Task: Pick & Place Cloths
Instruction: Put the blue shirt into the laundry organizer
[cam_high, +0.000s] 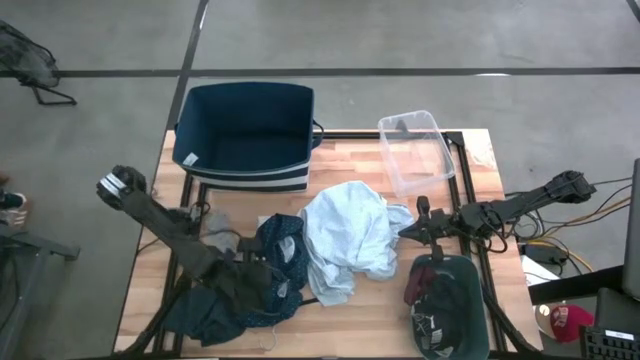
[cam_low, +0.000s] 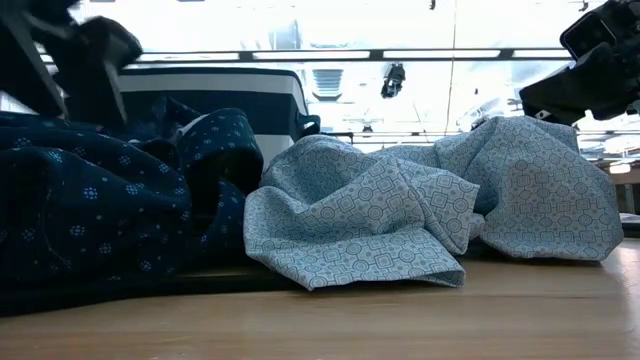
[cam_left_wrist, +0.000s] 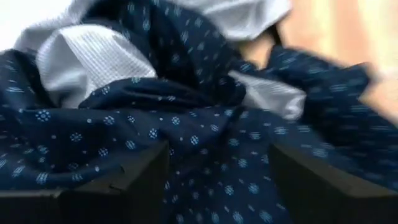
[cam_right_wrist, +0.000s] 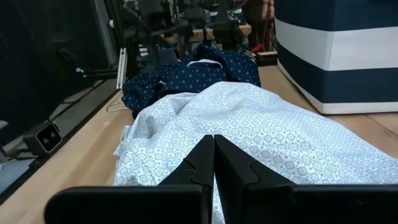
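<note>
Lying crumpled, pale-blue shirt (cam_high: 345, 240) stretches toward the table's front.

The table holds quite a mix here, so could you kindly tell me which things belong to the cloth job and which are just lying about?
Part of the job:
- pale-blue shirt
- navy dotted cloth
- dark teal cloth
- maroon cloth
- left gripper, open over the navy dotted cloth

Just lying about:
- striped navy bin
- clear plastic tub
</note>
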